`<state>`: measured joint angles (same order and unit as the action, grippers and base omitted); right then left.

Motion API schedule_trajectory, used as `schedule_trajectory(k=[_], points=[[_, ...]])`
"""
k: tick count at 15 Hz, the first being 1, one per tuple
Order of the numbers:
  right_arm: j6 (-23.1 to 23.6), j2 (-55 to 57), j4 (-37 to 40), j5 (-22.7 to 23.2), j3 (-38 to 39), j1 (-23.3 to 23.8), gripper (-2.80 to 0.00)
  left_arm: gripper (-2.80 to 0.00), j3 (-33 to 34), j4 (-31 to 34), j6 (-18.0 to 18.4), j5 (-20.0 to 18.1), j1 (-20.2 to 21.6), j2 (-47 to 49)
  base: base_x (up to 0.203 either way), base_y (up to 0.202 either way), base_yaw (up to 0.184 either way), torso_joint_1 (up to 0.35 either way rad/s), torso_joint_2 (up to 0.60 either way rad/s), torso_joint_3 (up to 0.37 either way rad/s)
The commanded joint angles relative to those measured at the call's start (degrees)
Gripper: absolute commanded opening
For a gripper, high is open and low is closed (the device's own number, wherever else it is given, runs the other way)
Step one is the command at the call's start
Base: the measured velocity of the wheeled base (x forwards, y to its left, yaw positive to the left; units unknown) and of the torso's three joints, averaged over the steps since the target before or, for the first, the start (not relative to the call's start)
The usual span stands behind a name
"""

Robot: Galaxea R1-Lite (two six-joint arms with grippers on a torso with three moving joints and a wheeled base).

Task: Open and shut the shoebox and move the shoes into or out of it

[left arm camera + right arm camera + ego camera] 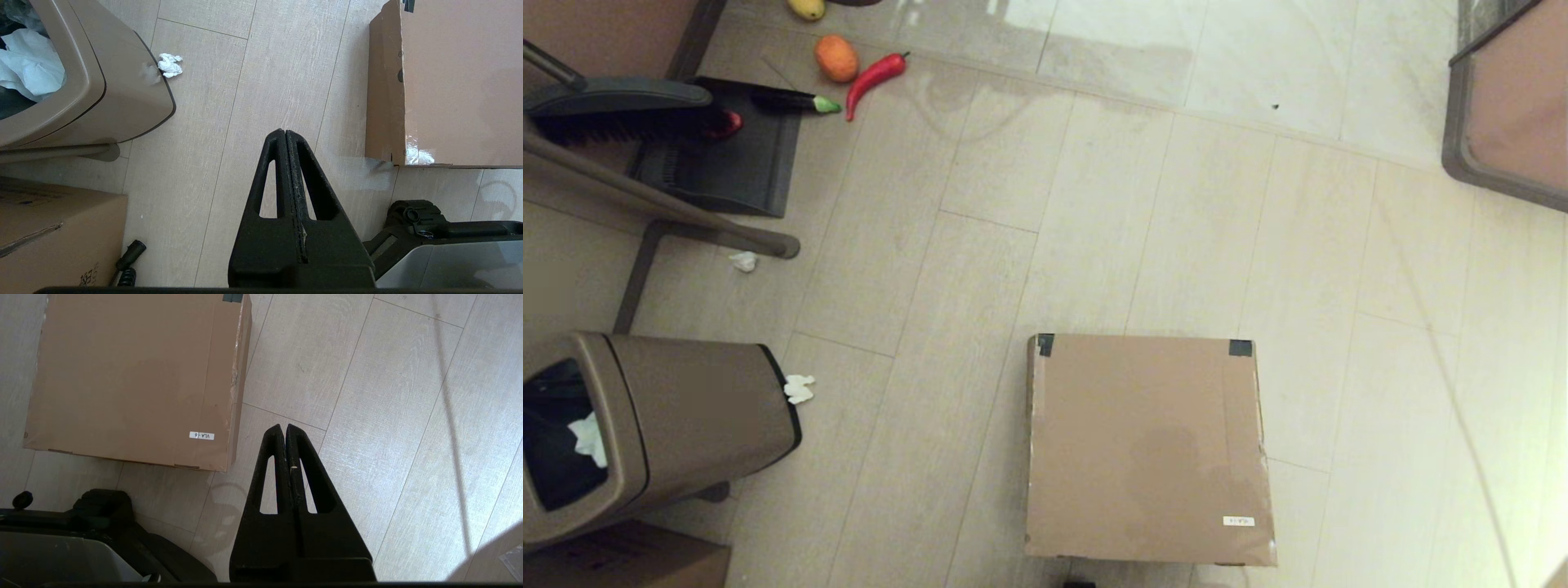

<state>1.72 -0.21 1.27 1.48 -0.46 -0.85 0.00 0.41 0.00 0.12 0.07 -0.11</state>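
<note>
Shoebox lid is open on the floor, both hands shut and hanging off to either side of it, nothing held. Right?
Not quite. The shoebox lid is closed, lying flat over the box; the head view shows it. The rest holds: it sits on the floor, and the left hand and right hand are shut, empty, one on each side of the box.

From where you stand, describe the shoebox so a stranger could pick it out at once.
On the pale plank floor directly in front of the robot lies the shoebox, a large, flat, nearly square brown cardboard box with its lid closed. Unlike the upright brown trash bin and the plain cardboard box off to the left, it has black tape at two corners and a small white label.
</note>
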Motion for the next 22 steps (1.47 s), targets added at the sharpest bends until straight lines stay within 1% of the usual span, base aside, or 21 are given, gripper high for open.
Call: schedule_trajectory(k=[1, 22], points=[[0.0, 0.2, 0.1, 0.0, 0.0, 0.0, -2.8, -2.8, 0.0, 0.0, 0.0, 0.0, 0.0, 0.1, 0.0, 0.0, 0.0, 0.0, 0.0, 0.0], [0.0, 0.2, 0.1, 0.0, 0.0, 0.0, -2.8, -2.8, 0.0, 0.0, 0.0, 0.1, 0.0, 0.1, 0.0, 0.0, 0.0, 0.0, 0.0, 0.0]])
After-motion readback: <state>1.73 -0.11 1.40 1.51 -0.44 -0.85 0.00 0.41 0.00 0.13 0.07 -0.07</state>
